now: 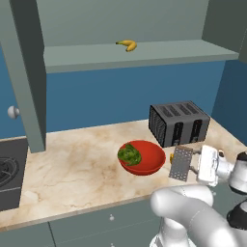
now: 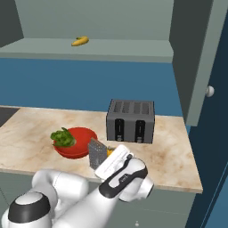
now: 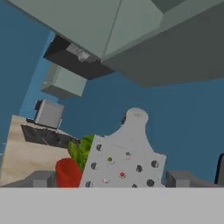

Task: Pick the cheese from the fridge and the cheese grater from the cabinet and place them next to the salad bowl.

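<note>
The grey perforated cheese grater [image 1: 182, 163] [image 2: 96, 153] [image 3: 124, 159] stands tilted on the counter just right of the red salad bowl [image 1: 144, 159] [image 2: 75, 143] [image 3: 66, 173], which holds green leaves. My gripper [image 1: 192, 167] [image 2: 103, 160] [image 3: 110, 180] is open around the grater, with a gap showing on each side between it and the fingertips [image 3: 41, 178]. A small yellow-orange bit of the cheese [image 1: 171, 157] [image 2: 109, 151] peeks out behind the grater, beside the bowl. The grey-green cabinet [image 1: 144, 53] [image 2: 89, 49] hangs open above. The fridge is out of view.
A dark toaster [image 1: 178, 123] [image 2: 130, 120] stands behind the bowl and the grater. A banana [image 1: 127, 45] [image 2: 80, 41] lies on the cabinet shelf. The open cabinet doors [image 1: 26, 72] [image 2: 196, 58] hang at both sides. A stove [image 1: 9, 171] borders the counter's left end.
</note>
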